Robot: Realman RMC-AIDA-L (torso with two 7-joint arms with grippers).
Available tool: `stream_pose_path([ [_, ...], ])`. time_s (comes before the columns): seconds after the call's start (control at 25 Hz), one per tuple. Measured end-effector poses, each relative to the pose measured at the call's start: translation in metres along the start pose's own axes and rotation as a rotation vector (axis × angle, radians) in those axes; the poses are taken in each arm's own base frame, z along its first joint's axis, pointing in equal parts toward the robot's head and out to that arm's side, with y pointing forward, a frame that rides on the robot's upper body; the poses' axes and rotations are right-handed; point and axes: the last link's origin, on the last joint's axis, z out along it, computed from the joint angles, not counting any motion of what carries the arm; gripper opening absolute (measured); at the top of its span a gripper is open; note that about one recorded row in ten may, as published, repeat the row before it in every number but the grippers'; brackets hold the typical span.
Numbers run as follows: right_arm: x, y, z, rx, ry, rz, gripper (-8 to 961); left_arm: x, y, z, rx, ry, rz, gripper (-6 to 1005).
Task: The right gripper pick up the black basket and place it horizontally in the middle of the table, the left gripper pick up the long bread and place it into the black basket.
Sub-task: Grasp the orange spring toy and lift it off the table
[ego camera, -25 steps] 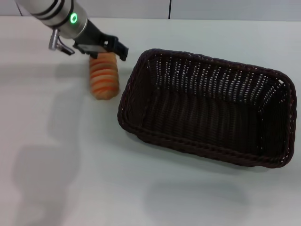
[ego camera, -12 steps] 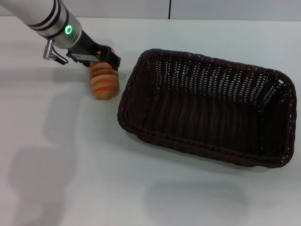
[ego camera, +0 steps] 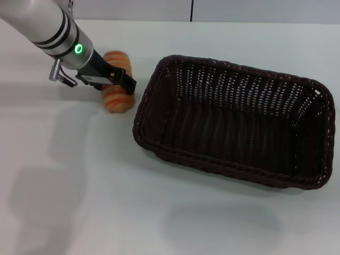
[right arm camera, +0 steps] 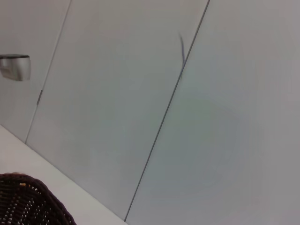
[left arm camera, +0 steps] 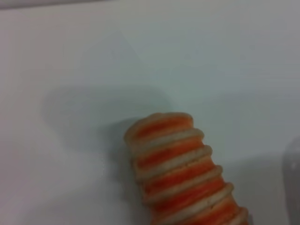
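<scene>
Since before, left end effector (ego camera: pixel 118 81) has lowered across the bread (ego camera: pixel 118 95); whether its fingers grip, I cannot tell. Bread lies on worktop (ego camera: pixel 79 186), just left of basket (ego camera: pixel 234 127).

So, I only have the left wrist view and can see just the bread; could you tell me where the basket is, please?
Observer: The basket stands empty on the table, close beside the bread, on the robot's right of it.
Operator: Thank you. Where is the left tool relative to the bread?
Observer: The left tool is low across the bread's middle, and both ends of the loaf show past it.
Operator: And the right tool?
Observer: It is not in the head view. Its wrist camera faces a wall, with only a corner of the basket's rim showing.
</scene>
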Motion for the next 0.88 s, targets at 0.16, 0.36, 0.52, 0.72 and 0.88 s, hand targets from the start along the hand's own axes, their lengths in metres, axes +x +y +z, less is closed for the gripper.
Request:
stream_pose_path([
  [0.16, -0.0013, -0.0005, 0.0024, -0.003, -0.006, -0.003, 455, -0.0010, 0.0004, 0.0009, -0.001, -0.002, 0.000, 861],
  [0.36, -0.0018, -0.0009, 0.0038, -0.004, -0.008, -0.003, 455, -0.0067, 0.0013, 0.0053, 0.005, -0.030, 0.013, 859],
  [0.52, -0.0028, -0.0004, 0.0053, -0.008, -0.011, -0.005, 455, -0.0081, 0.0039, 0.0068, 0.020, -0.042, 0.048, 828],
  [0.72, -0.0030, 0.0015, 0.0087, -0.016, -0.013, -0.007, 455, -0.0085, 0.0054, 0.0074, 0.032, -0.047, 0.083, 724],
  [0.88, -0.0026, 0.0022, 0.0096, -0.019, -0.013, -0.005, 455, -0.0081, 0.0089, 0.0071, 0.055, -0.052, 0.150, 693],
])
